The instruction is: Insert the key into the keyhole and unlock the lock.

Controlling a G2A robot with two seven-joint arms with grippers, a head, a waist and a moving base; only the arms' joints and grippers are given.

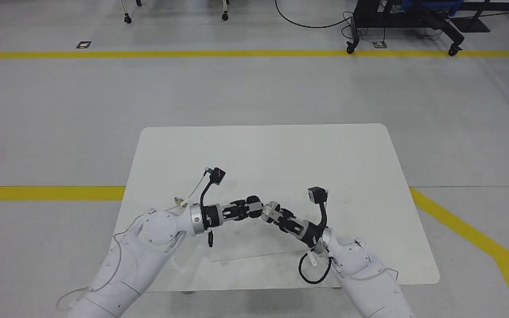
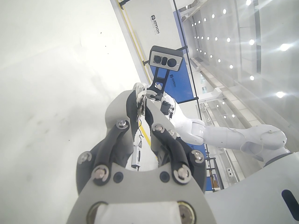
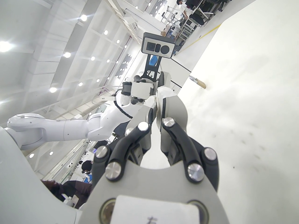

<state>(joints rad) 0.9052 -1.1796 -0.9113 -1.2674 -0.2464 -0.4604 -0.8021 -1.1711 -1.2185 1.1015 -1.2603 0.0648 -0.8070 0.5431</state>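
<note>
Top view gives you both arms meeting tip to tip over the near middle of the bench [image 1: 342, 159]. The left hand [image 1: 253, 207] and right hand [image 1: 273, 212] are touching or nearly so. From up there you cannot pick out a key or a lock between them.

Left wrist view tells you more. The left hand's fingers [image 2: 119, 110] are clenched on a thin metal piece [image 2: 140, 108]. It is seen edge-on and half buried between the dark pads, so you cannot tell whether it is the key or part of the lock. Just past it the right arm's wrist parts crowd in and hide the piece's far end.

Right wrist view shows the right hand's fingers [image 3: 175, 108] drawn close together, with a narrow slit between them. Something pale sits at their tips, but the fingers cover whatever they pinch and you cannot name it. The left hand lies straight beyond, touching or just beside those tips.

You cannot make out the keyhole, nor whether the key is in it.
</note>
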